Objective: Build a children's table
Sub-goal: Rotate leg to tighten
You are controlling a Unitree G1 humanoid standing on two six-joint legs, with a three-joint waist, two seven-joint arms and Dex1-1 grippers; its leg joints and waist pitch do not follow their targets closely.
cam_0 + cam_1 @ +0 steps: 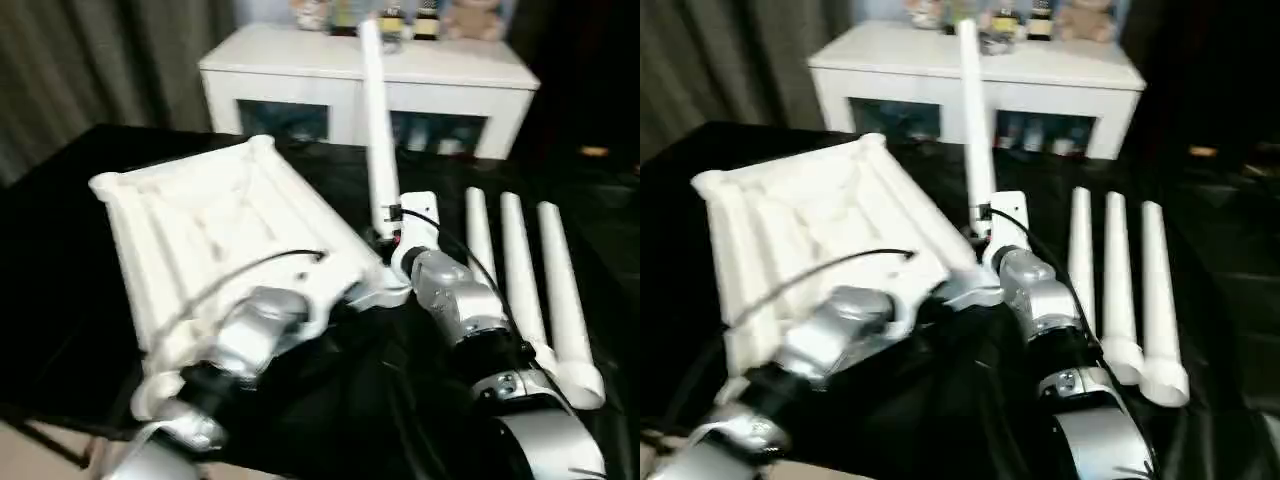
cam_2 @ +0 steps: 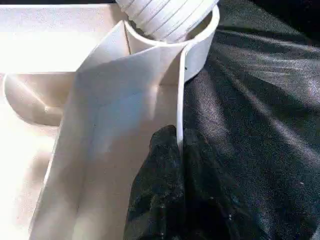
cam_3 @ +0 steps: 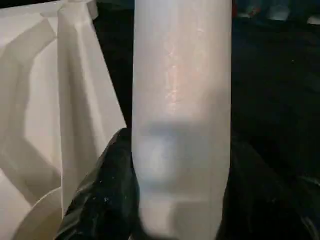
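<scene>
Black cloth (image 1: 330, 420) covers the table, wrinkled and faintly shiny under both arms. Behind it stands a low white cabinet (image 1: 365, 85) with dark glass doors, small bottles and a soft toy blurred on its top. Grey curtains (image 1: 90, 60) hang at the back on the robot's left; the far right of the room is dark.

On the cloth lies the white top (image 1: 215, 235) of the children's table, underside up, ribs and rim showing, turned at an angle so one corner points toward the arms. At that near corner is a round socket (image 2: 200, 42). A leg (image 1: 378, 130) stands upright there, its ribbed end sitting in the socket, its tip rising in front of the cabinet.

The right claw (image 3: 175, 200) is clenched around the lower part of this leg, a black finger on each side. The left claw (image 2: 175, 170) grips the thin rim wall of the top just beside the socket, its fingers (image 2: 155, 190) pinching the wall between them.

Three spare legs (image 1: 525, 280) lie side by side on the cloth to the robot's right, wide ends nearest the robot, just beside the right forearm.
</scene>
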